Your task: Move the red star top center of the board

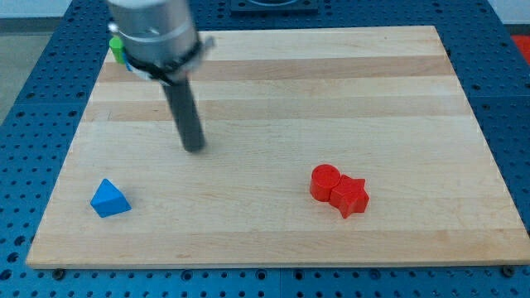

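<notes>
Bright, even light falls from overhead on the pale tabletop (273, 91), with no harsh glare. Shadows are soft and short: a faint smudge beside my tip (194, 148), thin dark edges under the red star (351, 197) well off to the view's right. The arm's upper housing above my tip is blurred; the blocks look slightly soft.
</notes>
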Tool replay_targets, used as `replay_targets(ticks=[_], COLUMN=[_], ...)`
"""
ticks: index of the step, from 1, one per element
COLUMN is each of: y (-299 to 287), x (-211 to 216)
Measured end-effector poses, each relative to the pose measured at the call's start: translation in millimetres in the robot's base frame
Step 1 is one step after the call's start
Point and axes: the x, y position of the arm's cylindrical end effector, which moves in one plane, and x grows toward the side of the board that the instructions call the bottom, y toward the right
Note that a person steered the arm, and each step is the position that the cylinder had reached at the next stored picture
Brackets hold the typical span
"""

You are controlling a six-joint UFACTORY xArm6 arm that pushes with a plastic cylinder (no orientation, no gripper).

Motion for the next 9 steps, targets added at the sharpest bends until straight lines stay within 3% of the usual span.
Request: replay_targets(ticks=[1, 2, 4, 5, 6, 9], y=[30.9, 120.9, 252.0, 287.0, 309.8, 283.1], x=[61.9, 77.7, 70.2, 76.7, 70.7, 20.2])
